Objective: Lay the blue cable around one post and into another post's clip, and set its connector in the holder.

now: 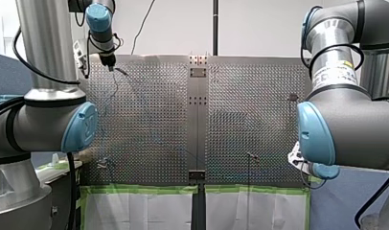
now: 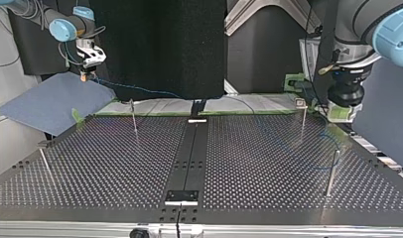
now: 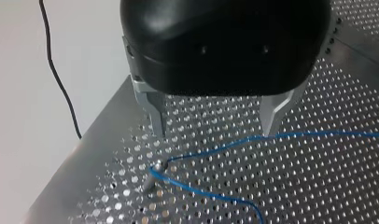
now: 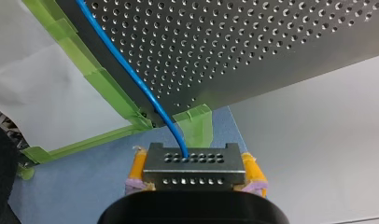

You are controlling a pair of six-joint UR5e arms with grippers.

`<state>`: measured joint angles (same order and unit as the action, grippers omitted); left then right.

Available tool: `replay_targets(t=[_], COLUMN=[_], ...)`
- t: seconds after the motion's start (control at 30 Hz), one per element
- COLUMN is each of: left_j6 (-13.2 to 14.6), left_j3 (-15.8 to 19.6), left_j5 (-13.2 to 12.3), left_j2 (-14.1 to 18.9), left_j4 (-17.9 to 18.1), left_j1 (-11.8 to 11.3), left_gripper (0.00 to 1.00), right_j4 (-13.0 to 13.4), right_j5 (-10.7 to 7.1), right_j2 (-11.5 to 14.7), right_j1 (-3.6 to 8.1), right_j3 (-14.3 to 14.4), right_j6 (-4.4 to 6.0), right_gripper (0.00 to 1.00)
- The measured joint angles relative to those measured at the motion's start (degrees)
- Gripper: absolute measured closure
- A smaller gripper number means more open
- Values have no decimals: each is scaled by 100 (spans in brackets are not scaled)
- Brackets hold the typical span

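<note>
My left end effector (image 3: pixel 215 133) is hovering open over the post (image 3: pixel 152 179) the blue cable (image 3: pixel 234 142) is rounding; my right end effector (image 4: pixel 193 175) is clamping the connector (image 4: pixel 193 163). Clipping the cable seems next, needing tension.

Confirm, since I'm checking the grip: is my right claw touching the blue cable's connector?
Touching. In the right wrist view the right claw has its yellow pads pressed against both sides of the connector, no gap.

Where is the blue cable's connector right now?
The connector sits clamped in my right end effector, past the green-taped table corner, above the blue mat; upper left in the top view.
</note>
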<state>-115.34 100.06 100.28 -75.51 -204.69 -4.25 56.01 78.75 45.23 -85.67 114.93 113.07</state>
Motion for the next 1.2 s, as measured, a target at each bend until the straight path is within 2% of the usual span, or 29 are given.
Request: replay_targets(t=[0.2, 0.9, 1.2], left_j6=[18, 38, 46], left_j3=[2, 2, 2], left_j5=[176, 204, 298], left_j2=[-8, -19, -19], left_j4=[-18, -20, -17], left_j1=[10, 40, 56], left_gripper=[0, 0, 0], right_j4=[-1, -2, -1], right_j5=[1, 0, 0], right_j2=[0, 0, 0], right_j1=[-10, -13, -13], right_j3=[0, -8, -9], right_j6=[0, 1, 4], right_gripper=[100, 100, 100])
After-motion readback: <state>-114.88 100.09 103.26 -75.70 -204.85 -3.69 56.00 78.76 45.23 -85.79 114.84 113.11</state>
